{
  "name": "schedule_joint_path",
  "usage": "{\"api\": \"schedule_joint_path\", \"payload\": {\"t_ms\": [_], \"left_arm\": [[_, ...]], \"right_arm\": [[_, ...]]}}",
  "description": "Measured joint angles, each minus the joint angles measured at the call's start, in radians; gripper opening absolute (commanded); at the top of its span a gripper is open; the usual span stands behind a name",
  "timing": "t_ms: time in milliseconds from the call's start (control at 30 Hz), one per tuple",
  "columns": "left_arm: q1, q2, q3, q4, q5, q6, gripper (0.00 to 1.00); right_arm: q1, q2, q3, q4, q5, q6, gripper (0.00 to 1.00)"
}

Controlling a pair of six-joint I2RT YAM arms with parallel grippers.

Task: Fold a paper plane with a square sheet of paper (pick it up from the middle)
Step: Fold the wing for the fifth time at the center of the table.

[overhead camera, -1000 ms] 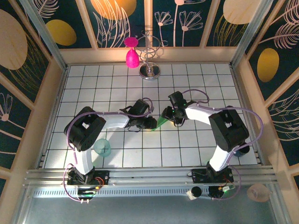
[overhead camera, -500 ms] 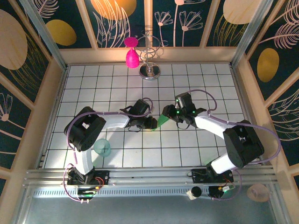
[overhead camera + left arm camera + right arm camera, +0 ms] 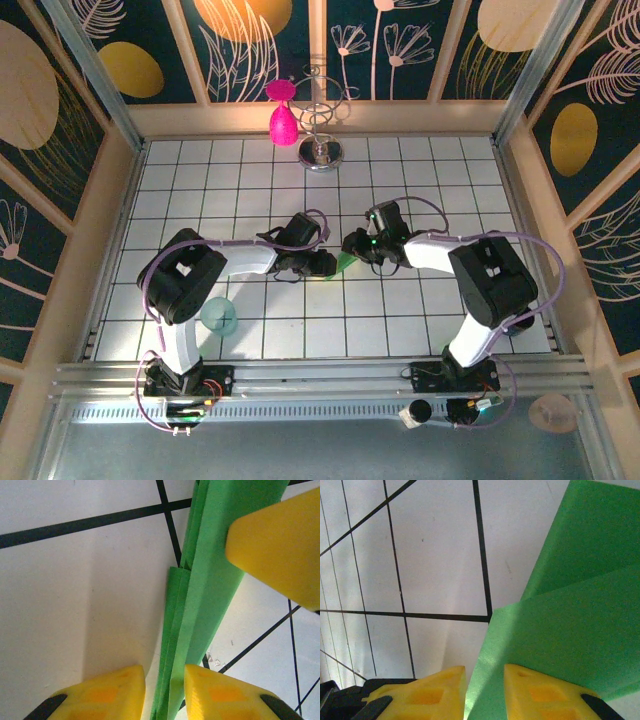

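Nearest you, a translucent teal cup (image 3: 220, 316) sits on the desk (image 3: 190, 190), just beside your left arm's elbow. Past it, at mid-desk, your two end effectors meet nose to nose at the green paper plane (image 3: 345, 263), a narrow folded wedge between them. Your left end effector (image 3: 325, 265) is part open around it. In the left wrist view the layered folds run straight up through the narrow gap between the yellow fingers (image 3: 105, 692), and a yellow finger of the other arm overlaps the paper at the upper right. Your right end effector (image 3: 353, 244) is also part open at the paper, with its edge tucked between the two pads (image 3: 540, 692) and the flaps spreading to the right above white tiles. Far back, a pink teardrop-shaped object (image 3: 283, 122) is just beside a wire stand (image 3: 322, 150) by the back wall.
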Motion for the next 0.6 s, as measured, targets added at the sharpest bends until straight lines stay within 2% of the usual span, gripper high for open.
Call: {"api": "schedule_joint_path", "payload": {"t_ms": [600], "left_arm": [[-0.006,-0.021,-0.008,-0.001,-0.025,0.004,0.31]], "right_arm": [[-0.003,0.052,0.005,0.013,-0.023,-0.007,0.23]]}}
